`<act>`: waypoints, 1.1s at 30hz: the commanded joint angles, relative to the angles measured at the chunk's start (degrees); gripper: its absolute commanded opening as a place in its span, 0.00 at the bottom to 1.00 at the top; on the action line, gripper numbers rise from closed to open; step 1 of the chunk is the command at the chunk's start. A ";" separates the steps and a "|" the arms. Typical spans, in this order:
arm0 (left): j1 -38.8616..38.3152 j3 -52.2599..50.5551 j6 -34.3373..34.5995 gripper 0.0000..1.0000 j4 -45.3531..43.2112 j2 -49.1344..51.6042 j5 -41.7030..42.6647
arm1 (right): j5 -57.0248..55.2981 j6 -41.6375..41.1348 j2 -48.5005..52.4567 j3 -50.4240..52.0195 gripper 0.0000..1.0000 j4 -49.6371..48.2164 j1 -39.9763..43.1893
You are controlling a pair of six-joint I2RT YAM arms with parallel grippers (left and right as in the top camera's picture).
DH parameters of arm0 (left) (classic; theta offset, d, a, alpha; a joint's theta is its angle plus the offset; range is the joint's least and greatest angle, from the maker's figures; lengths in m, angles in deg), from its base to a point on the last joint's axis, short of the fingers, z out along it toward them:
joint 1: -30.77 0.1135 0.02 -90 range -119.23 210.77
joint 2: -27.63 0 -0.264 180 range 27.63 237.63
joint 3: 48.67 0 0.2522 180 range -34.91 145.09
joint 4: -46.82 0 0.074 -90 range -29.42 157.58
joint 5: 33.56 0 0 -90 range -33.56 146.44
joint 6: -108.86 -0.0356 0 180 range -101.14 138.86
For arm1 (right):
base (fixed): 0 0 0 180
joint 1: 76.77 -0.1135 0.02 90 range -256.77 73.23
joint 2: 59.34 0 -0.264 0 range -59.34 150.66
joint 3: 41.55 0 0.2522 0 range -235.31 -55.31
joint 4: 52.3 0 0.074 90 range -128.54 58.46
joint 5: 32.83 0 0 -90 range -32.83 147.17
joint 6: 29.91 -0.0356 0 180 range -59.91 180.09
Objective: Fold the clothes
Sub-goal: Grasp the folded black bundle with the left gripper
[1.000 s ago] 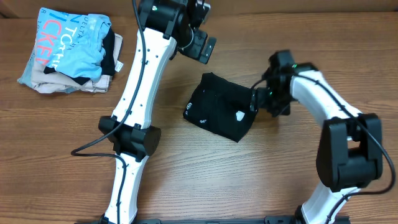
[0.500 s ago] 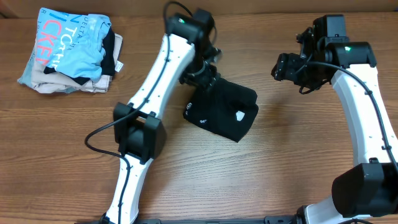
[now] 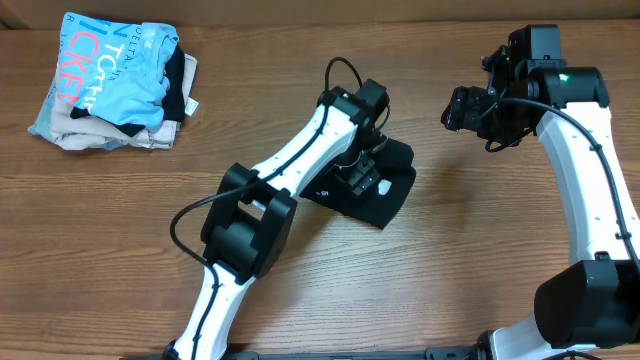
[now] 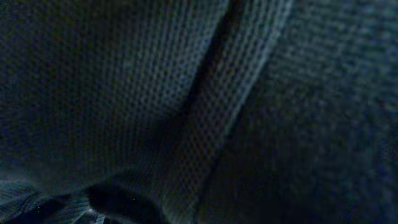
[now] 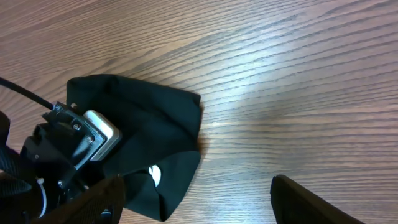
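The clothes are a black shirt (image 3: 392, 205) lying folded into a small bundle mid-table, with a white logo on its right part. My left gripper (image 3: 358, 180) is pressed down into the middle of the bundle. The left wrist view holds nothing but dark knit fabric (image 4: 124, 93), so its fingers are hidden. The right wrist view shows the shirt (image 5: 155, 118) with the left arm's head on its left part. My right gripper (image 3: 468, 108) hangs open above the table, behind and right of the shirt. Its fingers (image 5: 99, 199) stand wide apart with nothing between them.
A pile of light-blue, white and beige folded garments (image 3: 110, 80) sits at the back left corner. Bare wood (image 5: 298, 93) lies to the right of the shirt. The left arm stretches diagonally from the front edge to the shirt.
The left gripper came down from behind the shirt's back left corner onto its middle. The right gripper left the shirt's right edge and rose to the back right.
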 commanded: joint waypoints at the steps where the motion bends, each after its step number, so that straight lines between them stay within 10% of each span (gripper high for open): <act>1: 1.18 -5.66 -0.07 0.96 -3.98 4.55 -3.91 | -0.33 0.39 -0.15 -0.33 0.79 -0.22 0.00; 8: 4.66 -7.61 -1.07 1.00 -8.37 4.55 -23.87 | -0.31 0.39 -0.15 -0.33 0.82 -0.24 0.00; 17: 10.32 -4.55 -7.45 1.00 -10.03 2.54 -27.56 | -0.33 0.39 -0.15 -0.33 0.86 -0.44 0.00; 33: 5.27 1.36 -10.60 1.00 -5.42 -9.77 1.16 | -0.31 0.44 -0.15 -0.31 0.90 -0.15 0.00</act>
